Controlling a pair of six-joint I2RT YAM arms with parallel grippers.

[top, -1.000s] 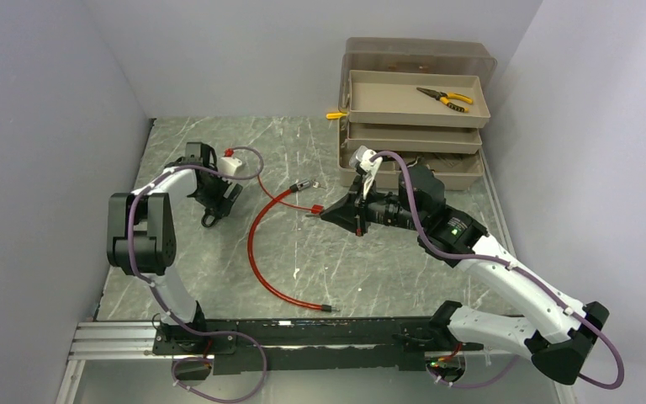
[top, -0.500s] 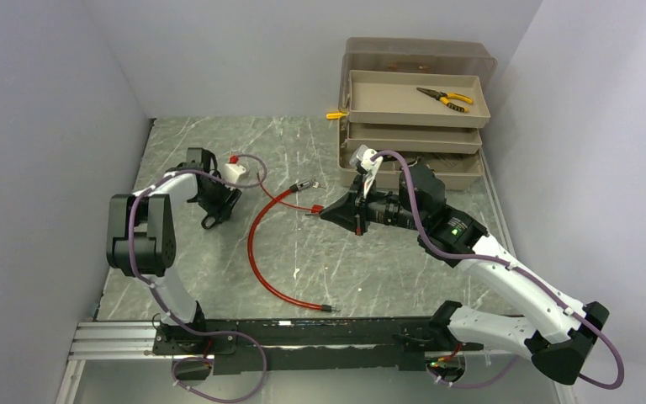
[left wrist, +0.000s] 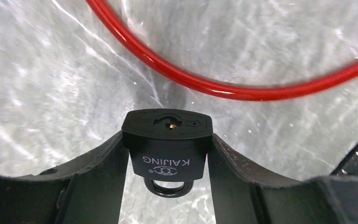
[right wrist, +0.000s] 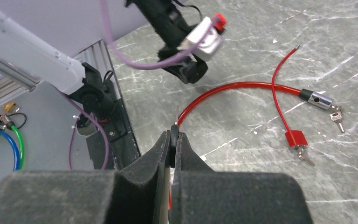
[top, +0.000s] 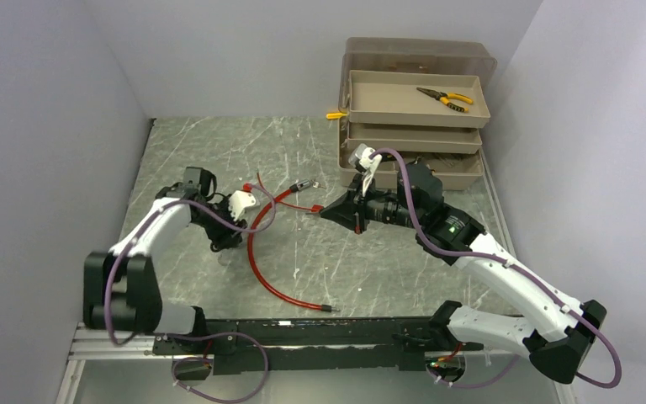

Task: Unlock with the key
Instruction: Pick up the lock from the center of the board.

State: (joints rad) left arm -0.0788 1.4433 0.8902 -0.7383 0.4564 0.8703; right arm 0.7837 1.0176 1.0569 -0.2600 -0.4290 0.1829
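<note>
A black padlock (left wrist: 167, 148) marked KAIJING sits clamped between the two fingers of my left gripper (left wrist: 167, 142). Its keyhole face (left wrist: 170, 124) points up toward the wrist camera and its shackle points away from it. In the top view the left gripper (top: 225, 238) hangs just left of the left bend of the red cable (top: 252, 252). My right gripper (right wrist: 173, 132) is shut on the dark head of the key (right wrist: 173, 140), whose thin tip pokes out past the fingertips. It hovers mid-table (top: 330, 210), pointing left toward the left gripper (right wrist: 190, 72), with a clear gap between them.
A red padlock with keys (right wrist: 294, 138) and a silver cable end with keys (right wrist: 319, 99) lie on the marble table (top: 345, 269). A tiered beige toolbox (top: 412, 135) stands at the back right, with pliers (top: 444, 98) in its top tray.
My left gripper closed on the black padlock, then swung with it from the back left toward the near right, to just left of the red cable. The right arm barely moved.
</note>
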